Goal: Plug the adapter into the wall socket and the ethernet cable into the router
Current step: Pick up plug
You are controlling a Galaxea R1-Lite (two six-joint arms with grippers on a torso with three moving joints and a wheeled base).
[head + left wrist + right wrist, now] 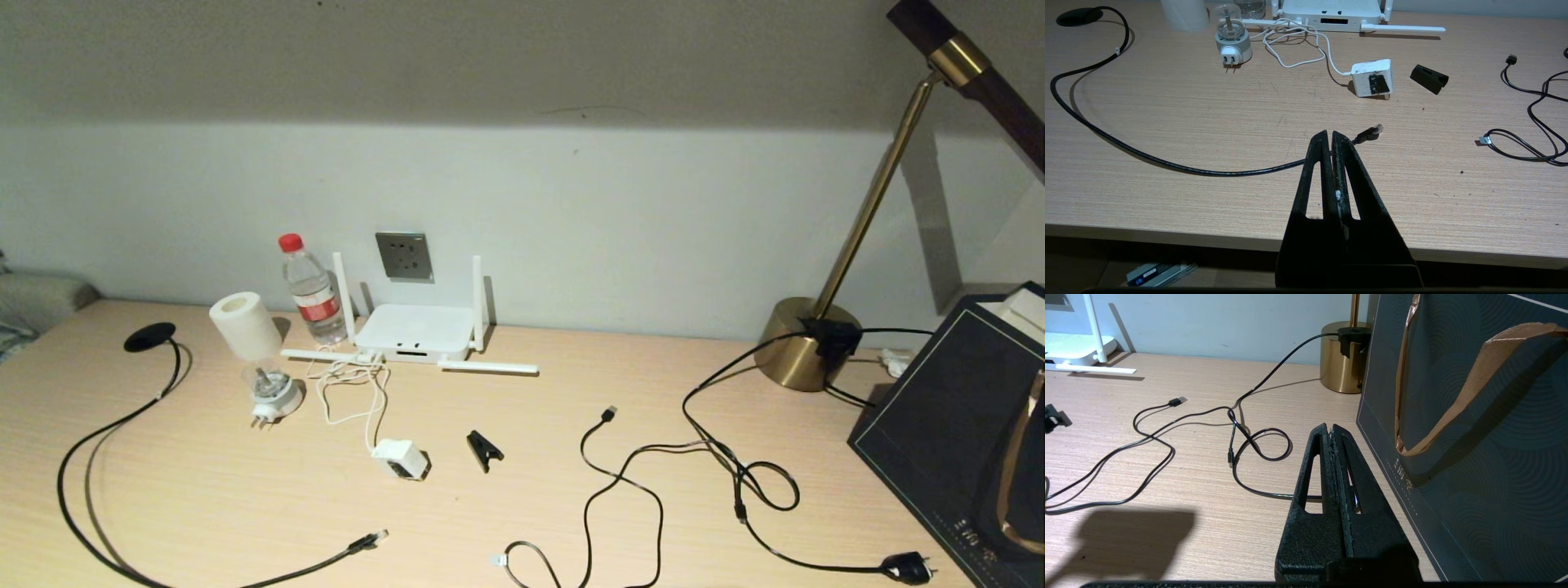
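The white cube adapter [400, 459] lies mid-desk with its dark face [1378, 83] turned toward me; its thin white cord loops back to the router [416, 331]. The router stands at the wall below the grey wall socket [404, 256]. The black ethernet cable [82, 523] curves along the left side of the desk, and its clear connector [369, 540] rests near the front edge. My left gripper [1329, 134] hovers shut and empty over the front edge, just short of that connector [1372, 132]. My right gripper [1331, 428] is shut and empty beside the dark bag. Neither gripper shows in the head view.
A round travel plug with a clear dome [273, 392], a paper roll [242, 325] and a water bottle [312, 290] stand left of the router. A black clip [483, 449], thin USB cable [608, 482], mains plug [906, 566], brass lamp base [804, 343] and dark bag [955, 425] sit to the right.
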